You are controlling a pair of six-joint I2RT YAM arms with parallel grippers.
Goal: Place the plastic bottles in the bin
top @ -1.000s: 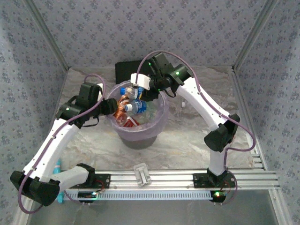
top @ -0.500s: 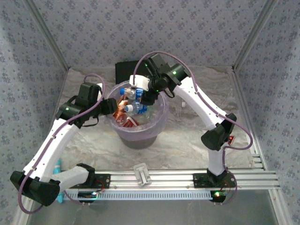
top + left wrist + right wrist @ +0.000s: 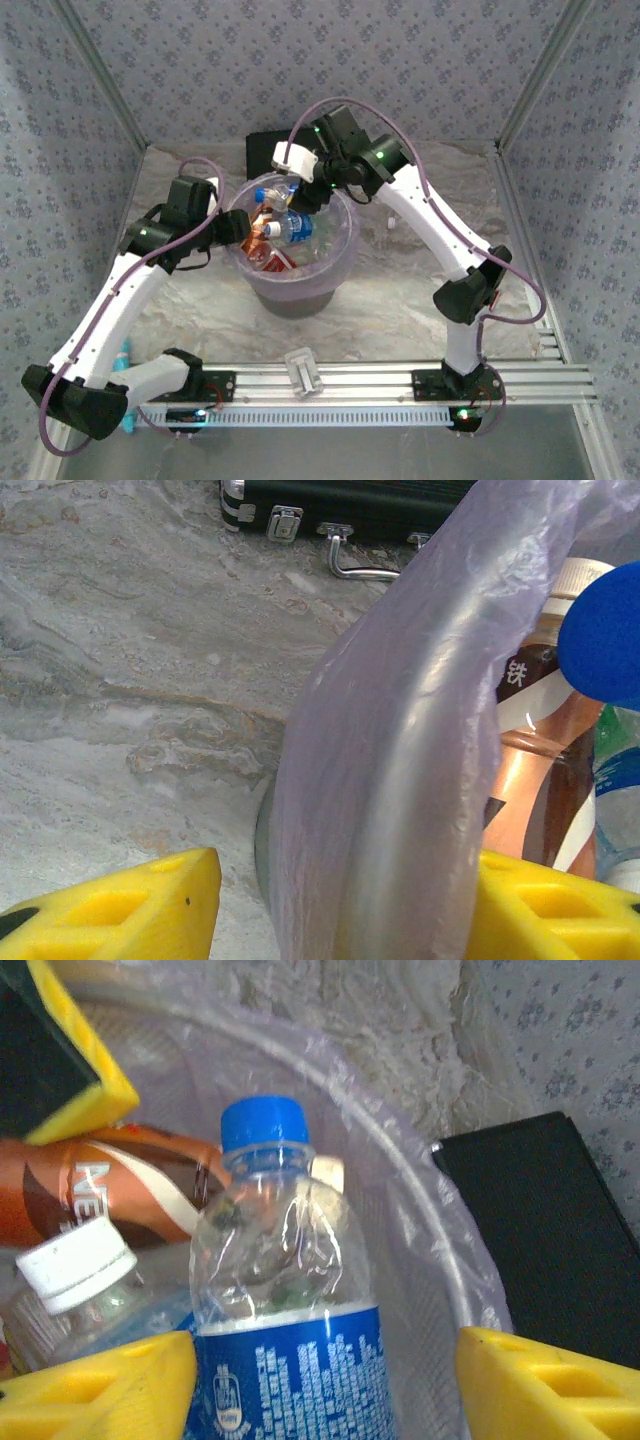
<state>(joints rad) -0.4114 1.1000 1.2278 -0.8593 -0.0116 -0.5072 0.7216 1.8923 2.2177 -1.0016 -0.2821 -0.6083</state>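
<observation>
The right gripper (image 3: pixel 328 1345) is hanging over the far side of the bin (image 3: pixel 440 1250). Its jaws are standing wide, with a blue-capped bottle (image 3: pixel 285 1290) lying between them, cap pointing away. One finger (image 3: pixel 100 1390) seems to be touching the label while the other is standing apart from it, so nothing is being clamped. I judge that the jaws are closing on the bottle. It is sitting inside the rim, above an amber bottle (image 3: pixel 110 1195) and a white-capped bottle (image 3: pixel 75 1260) already lying in the bin.

The left gripper (image 3: pixel 348 865) is open and straddling the bin's left rim. One finger is outside over the counter (image 3: pixel 120 680) and the other is inside, just beside the amber bottle. The bag (image 3: pixel 400 730) is running between them, apparently unpinched. It is probably there to steady the bin.

To grip the bottle well, the right jaws should be closing fully so that both fingers are pressing on the label. The bottle should be coming up over the middle of the pile, not against the far rim, where it could tip out toward the black case (image 3: pixel 550 1230). The gripper should then be rising straight up before swinging away, since the loose bag is lying close to its fingers and could snag. The left gripper's inner finger is near the bottle's path, so it is worth minding.
</observation>
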